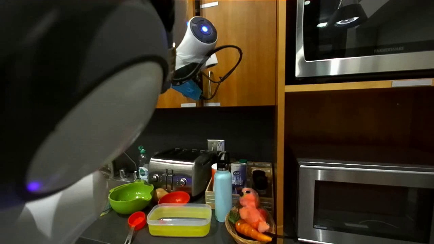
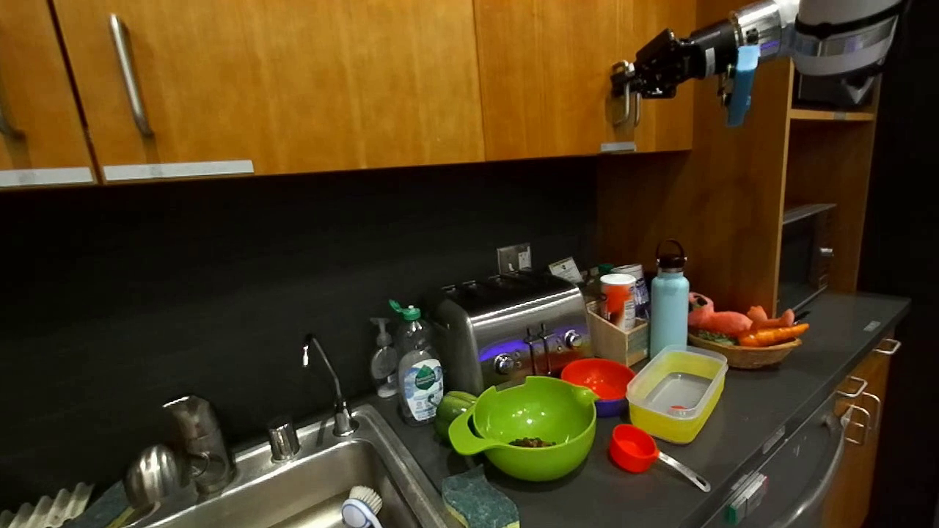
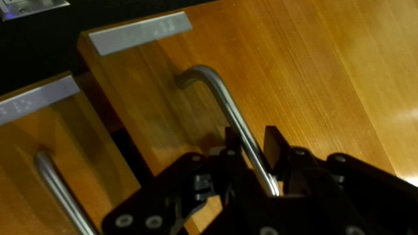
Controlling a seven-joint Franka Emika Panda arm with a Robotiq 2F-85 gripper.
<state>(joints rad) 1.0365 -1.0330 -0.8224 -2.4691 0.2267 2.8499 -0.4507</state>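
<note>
The claw (image 3: 250,131) is closed on the metal handle (image 3: 229,105) of an upper wooden cabinet door (image 3: 294,81), its fingers (image 3: 277,143) on either side. Another handle (image 3: 63,192) sits on the neighbouring door (image 3: 19,143). Below, the surface (image 2: 770,389) carries a steel toaster (image 2: 524,326), a light-blue water bottle (image 2: 669,315) and a green mixing bowl (image 2: 543,458).
</note>
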